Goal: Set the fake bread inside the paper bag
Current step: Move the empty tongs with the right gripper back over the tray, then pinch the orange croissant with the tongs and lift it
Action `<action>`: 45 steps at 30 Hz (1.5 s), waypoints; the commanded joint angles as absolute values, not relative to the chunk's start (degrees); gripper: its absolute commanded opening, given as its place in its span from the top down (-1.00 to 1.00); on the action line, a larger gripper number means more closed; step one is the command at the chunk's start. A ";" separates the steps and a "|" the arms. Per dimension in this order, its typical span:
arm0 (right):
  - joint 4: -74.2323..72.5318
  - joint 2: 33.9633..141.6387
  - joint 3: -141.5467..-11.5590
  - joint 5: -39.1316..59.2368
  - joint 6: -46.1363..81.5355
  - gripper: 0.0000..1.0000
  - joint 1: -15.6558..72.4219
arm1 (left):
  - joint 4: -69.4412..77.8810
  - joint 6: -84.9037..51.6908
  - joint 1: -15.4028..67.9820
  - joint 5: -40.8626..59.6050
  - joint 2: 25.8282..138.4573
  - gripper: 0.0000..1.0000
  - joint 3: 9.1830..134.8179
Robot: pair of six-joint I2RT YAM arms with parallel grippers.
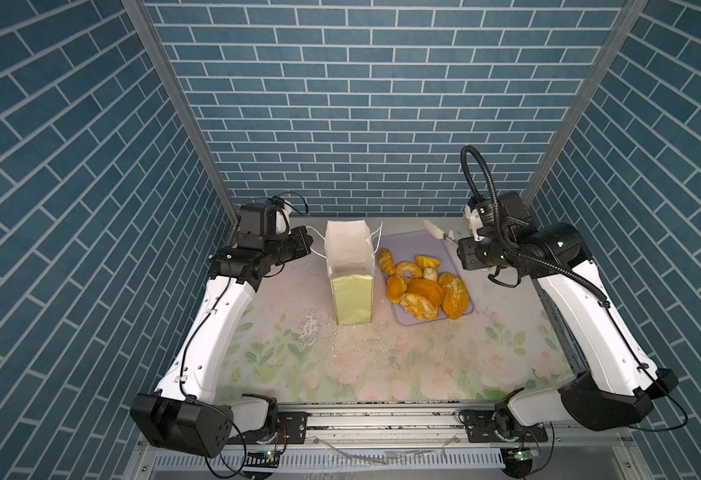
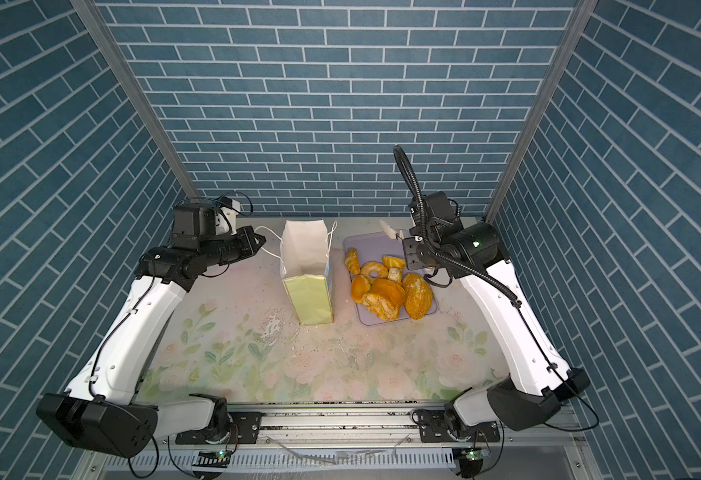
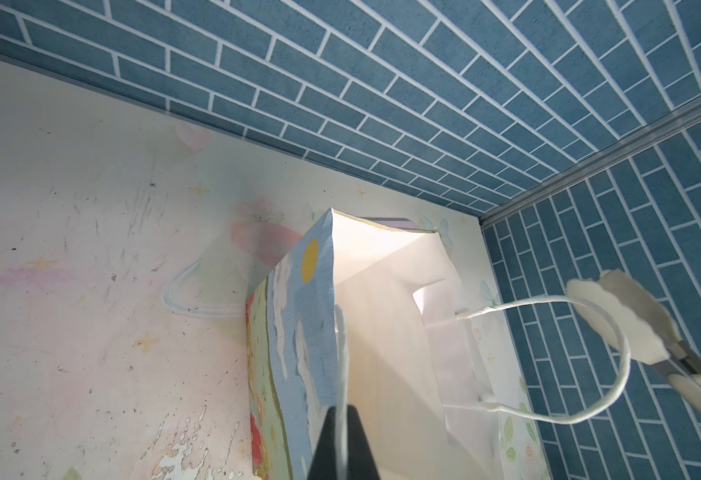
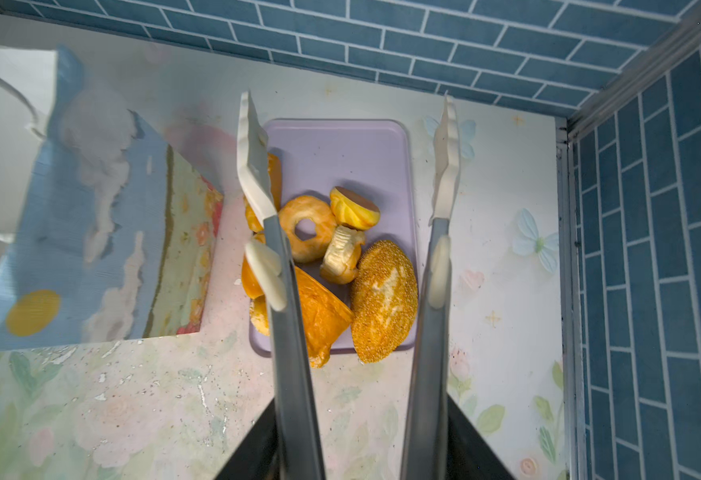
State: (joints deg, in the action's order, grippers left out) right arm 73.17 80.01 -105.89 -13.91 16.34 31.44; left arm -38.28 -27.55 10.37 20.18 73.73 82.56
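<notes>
**Left gripper** [image 3: 342, 415]: the jaws are closed together on a white cord handle [image 3: 342, 353] of the paper bag [image 1: 350, 299]. In both top views this gripper is seen at the nine o'clock side of the bag's open mouth.

**Right gripper** [image 4: 361, 415]: it is clamped on the metal arms of a pair of tongs [image 4: 294, 353]. The cream tips of the tongs are held apart over the one o'clock corner of the lilac tray [image 1: 407, 243].

**Task objects:** the fake bread [image 1: 419, 286] is heaped on the tray toward its six o'clock end, clear of the tong tips. The bag is stood upright just beside the tray, at the tray's nine o'clock.

**Surface and room:** the table [image 1: 382, 365] is covered in a pale floral print, and a flaked patch [image 1: 311, 328] is seen at the bag's seven o'clock. The cell is enclosed on three sides by blue brick-patterned walls [image 1: 361, 104], joined at an aluminium post [image 3: 606, 158].

**Hidden or unclear:**
- The floor of the bag is hidden by its own walls.
- The pastries overlap, and some are covered by a tong arm in the right wrist view, so they cannot be counted exactly.
- The bag is blurred in the right wrist view.
- The cord in the left gripper is thin, but can be made out in the top views.
</notes>
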 commanded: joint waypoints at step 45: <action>63.02 116.73 -115.84 2.12 9.32 0.07 34.18 | -42.40 -25.93 10.45 16.44 74.25 1.00 84.83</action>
